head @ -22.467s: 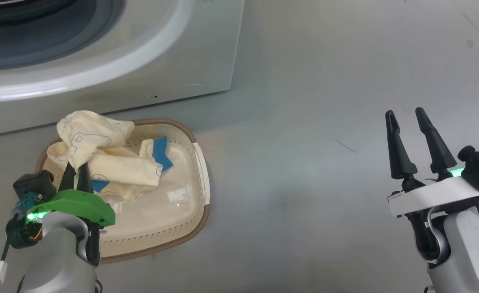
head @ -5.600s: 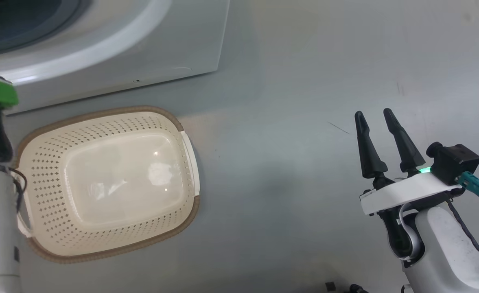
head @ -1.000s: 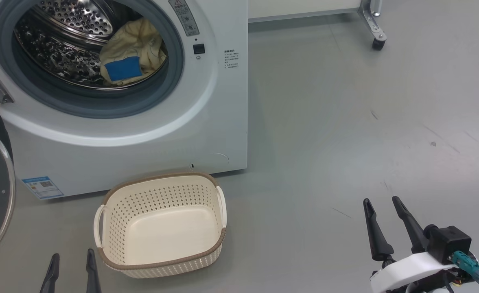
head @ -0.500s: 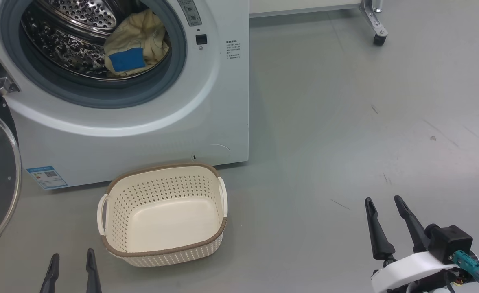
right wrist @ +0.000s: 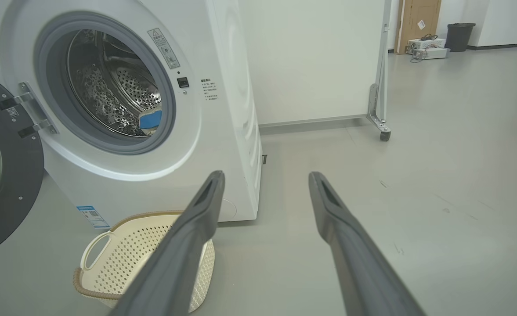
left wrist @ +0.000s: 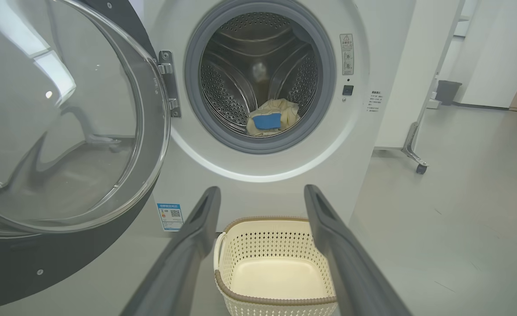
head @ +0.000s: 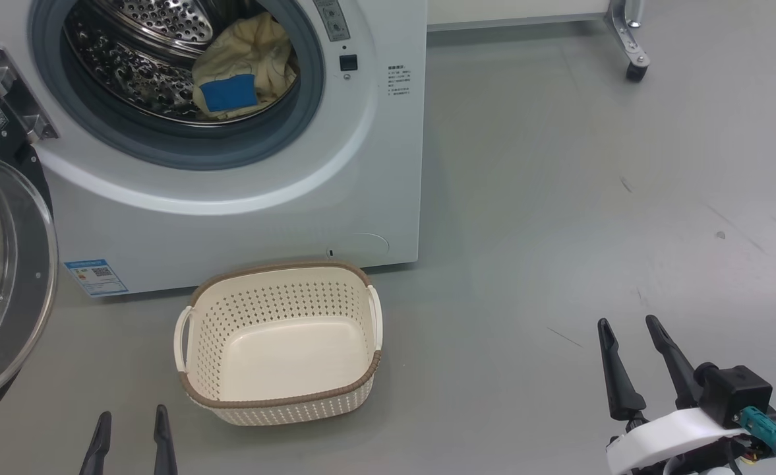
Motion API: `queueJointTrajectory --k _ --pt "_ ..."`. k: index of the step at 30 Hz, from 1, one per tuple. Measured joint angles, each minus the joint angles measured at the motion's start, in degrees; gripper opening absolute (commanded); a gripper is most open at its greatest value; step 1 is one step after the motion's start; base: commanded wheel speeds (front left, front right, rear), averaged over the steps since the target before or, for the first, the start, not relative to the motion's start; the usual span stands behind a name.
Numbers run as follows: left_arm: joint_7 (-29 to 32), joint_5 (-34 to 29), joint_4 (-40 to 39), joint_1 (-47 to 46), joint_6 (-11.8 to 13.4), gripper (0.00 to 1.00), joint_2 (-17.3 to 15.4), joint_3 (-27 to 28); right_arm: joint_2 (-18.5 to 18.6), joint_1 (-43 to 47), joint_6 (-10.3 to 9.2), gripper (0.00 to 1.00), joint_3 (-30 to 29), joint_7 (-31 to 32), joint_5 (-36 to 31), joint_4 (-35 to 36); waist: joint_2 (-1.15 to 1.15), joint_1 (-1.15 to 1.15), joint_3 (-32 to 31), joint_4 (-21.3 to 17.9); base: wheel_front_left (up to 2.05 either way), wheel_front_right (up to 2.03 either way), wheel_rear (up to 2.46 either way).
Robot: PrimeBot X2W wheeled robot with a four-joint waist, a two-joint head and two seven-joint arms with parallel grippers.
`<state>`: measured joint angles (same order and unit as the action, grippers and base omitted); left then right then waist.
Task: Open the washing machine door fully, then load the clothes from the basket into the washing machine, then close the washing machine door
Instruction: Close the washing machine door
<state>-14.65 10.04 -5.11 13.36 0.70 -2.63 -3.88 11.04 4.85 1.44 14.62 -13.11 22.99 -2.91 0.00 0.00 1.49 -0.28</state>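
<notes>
White washing machine [head: 242,218] stands at the far left on the grey floor [head: 559,198]. The washing machine door [head: 28,290] is swung wide open to the left on its hinge. The clothes [head: 249,63], pale yellow with one blue piece in front, lie inside the steel drum. The basket [head: 282,399] sits upright on the floor just in front of the machine, its bare bottom showing. Left gripper [head: 133,412]: fingers spread wide, holding nothing, near-left of the basket. Right gripper [head: 627,320]: fingers spread wide, holding nothing, well apart to the right.
</notes>
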Motion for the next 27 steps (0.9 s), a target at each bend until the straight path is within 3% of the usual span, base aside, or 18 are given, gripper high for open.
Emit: queueJointTrajectory --k 15,27 --pt "0.0 0.6 0.3 0.0 0.7 1.00 0.0 -1.0 0.3 1.7 -0.04 1.00 -0.2 0.0 0.0 1.1 0.00 0.00 0.1 7.1 0.00 0.00 0.00" --pt "0.0 2.0 0.5 0.1 2.1 1.00 0.0 -1.5 1.3 2.0 0.10 1.00 0.0 0.0 0.0 1.6 0.00 0.00 0.5 16.2 0.00 0.00 0.00"
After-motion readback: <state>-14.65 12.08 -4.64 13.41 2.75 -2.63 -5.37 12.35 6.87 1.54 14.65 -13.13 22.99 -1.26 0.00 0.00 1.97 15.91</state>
